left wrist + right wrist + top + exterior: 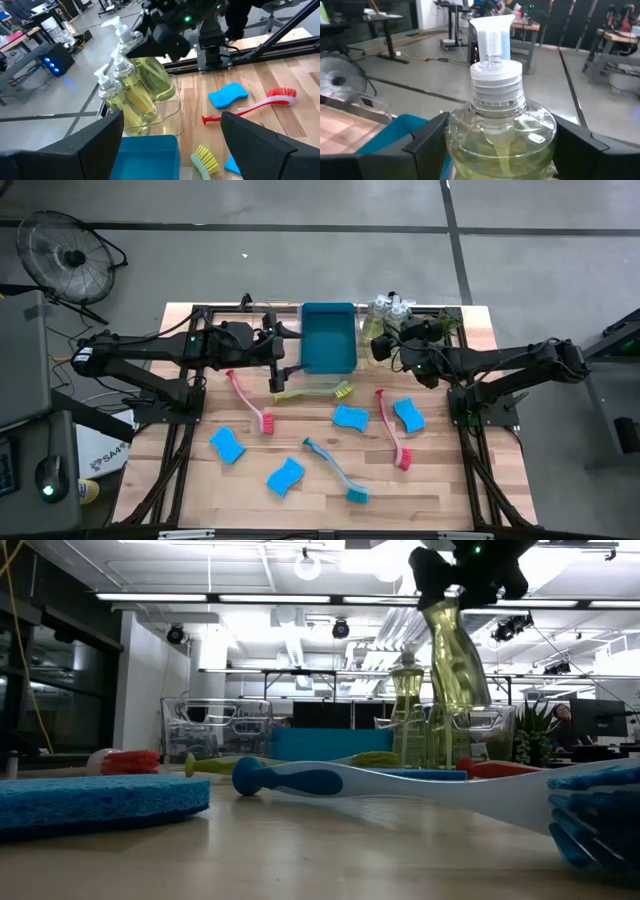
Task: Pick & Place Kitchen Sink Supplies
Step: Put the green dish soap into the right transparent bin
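**Table layout seen from above**

A bin [328, 338] sits at the table's far middle. A tray [167, 107] holding 2 pump bottles [127, 92] stands just right of it. Nearer, 4 sponges [350, 418] and 4 dish brushes [335, 468] lie scattered across the table [440, 490].

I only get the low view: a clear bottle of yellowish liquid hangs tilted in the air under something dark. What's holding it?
Observer: The right arm's tool is shut on that clear pump bottle, one dark finger on each side.
Operator: Whereabouts over the table?
Observer: At the far edge, right of the blue rectangular bin, by the other pump bottles.
Operator: And the second arm?
Observer: The left tool is open, holding nothing, at the bin's left side.
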